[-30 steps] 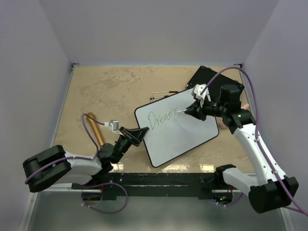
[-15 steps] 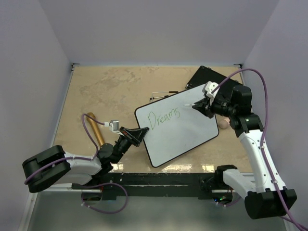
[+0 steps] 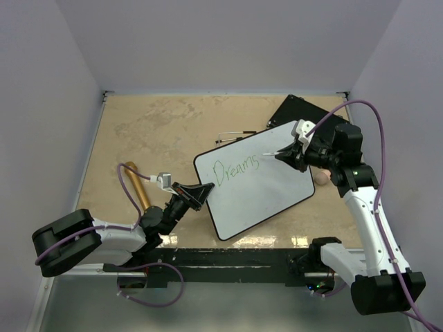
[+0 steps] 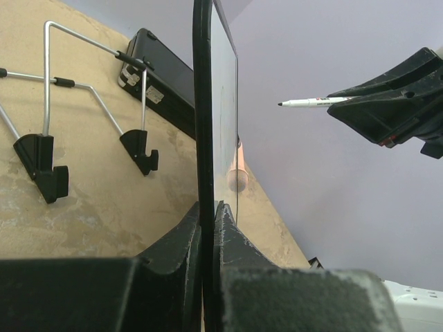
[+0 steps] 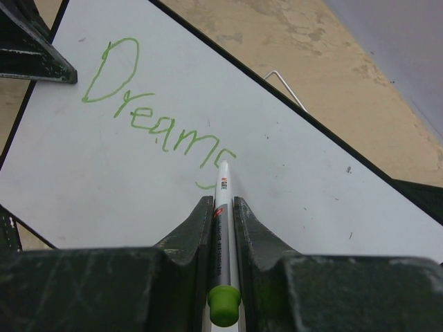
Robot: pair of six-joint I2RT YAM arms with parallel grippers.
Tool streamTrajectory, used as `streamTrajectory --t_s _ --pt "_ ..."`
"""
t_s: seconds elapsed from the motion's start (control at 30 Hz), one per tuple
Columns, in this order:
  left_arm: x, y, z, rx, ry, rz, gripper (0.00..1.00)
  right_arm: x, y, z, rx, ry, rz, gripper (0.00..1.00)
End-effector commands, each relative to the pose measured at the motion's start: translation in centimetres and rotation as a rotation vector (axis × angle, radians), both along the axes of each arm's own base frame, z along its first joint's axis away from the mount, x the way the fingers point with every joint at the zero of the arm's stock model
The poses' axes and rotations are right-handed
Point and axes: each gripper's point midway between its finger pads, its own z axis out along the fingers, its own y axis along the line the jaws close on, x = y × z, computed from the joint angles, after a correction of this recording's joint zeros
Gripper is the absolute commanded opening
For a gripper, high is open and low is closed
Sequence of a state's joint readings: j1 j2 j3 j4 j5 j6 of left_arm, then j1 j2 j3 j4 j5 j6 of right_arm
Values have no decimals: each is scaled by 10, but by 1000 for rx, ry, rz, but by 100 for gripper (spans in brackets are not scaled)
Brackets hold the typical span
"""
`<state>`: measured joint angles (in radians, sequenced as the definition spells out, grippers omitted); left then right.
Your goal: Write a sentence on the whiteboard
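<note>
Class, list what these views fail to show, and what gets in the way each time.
Left wrist view: whiteboard stands edge-on, writing unreadable.
Top view: peach object half behind the right arm, unidentifiable.
Top view: black board partly under the whiteboard.
Right wrist view: marker label too small to read.

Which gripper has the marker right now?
The right gripper, fingers shut on the green-capped marker; the left gripper only clamps the edge of the whiteboard.

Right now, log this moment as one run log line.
left hand: shut on whiteboard edge | right hand: shut on marker, tip off the board | green text: Dreams
</note>
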<state>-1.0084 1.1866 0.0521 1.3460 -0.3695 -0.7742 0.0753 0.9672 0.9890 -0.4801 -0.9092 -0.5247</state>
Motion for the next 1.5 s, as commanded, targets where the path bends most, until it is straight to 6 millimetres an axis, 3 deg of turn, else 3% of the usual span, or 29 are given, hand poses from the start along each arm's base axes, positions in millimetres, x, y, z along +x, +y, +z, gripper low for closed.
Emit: streamTrajectory --t_s 0.0,0.7,1.13,1.47 --pt "-9 8 -17 124 -81 -15 0 -4 1 4 7 -30 21 0" --pt "-10 9 -19 123 -74 -14 0 -3 -1 2 15 -9 20 0" --pt "-10 11 -19 119 -72 -11 0 10 -22 -7 -44 1 -52 0" --pt "-9 7 -20 128 -68 -21 0 23 -24 -19 -47 12 -70 0"
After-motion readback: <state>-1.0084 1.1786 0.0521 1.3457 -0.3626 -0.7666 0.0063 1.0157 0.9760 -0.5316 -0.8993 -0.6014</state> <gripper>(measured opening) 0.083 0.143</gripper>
